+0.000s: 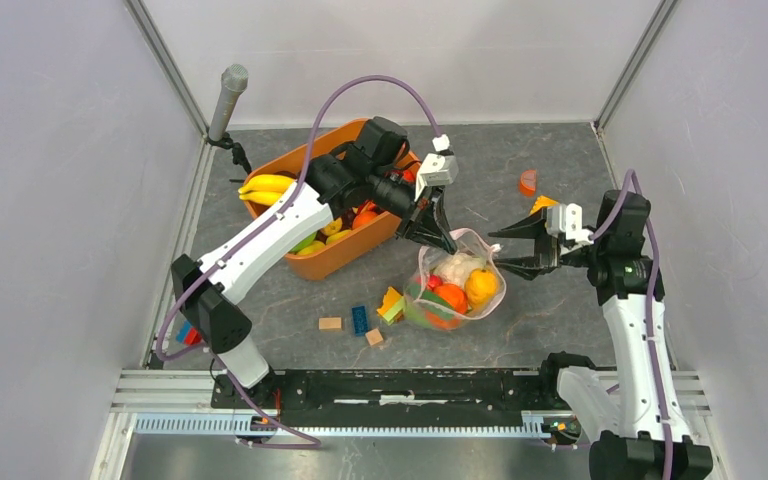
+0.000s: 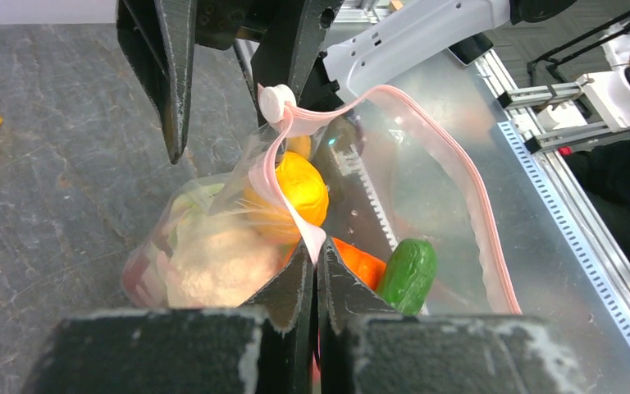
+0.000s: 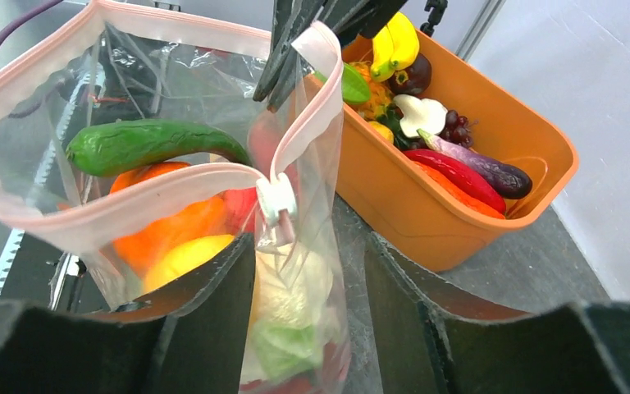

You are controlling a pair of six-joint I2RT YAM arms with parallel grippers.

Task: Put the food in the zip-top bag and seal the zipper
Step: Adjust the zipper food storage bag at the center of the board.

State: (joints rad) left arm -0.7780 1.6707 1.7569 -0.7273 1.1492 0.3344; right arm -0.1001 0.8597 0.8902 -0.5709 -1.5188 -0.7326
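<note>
Clear crinkly zip-top bag point(image 1: 460, 282), at the orange oval tub's point(image 1: 332, 258) four o'clock: left claw point(image 2: 313, 254) pinches its pale pink zipper strip point(image 3: 131, 207) — right claw point(image 3: 308, 246), jaws apart, should centre on the small white slider tab point(image 3: 275, 201) before closing.

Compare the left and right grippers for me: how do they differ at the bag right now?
The left gripper is shut, pinching the pink zipper; the right gripper stands open, gripping nothing. The left gripper reaches the zip-top bag from the tub side, the right gripper from the opposite side, its jaws straddling the white slider. Both are at the bag's mouth, which is unsealed.
</note>
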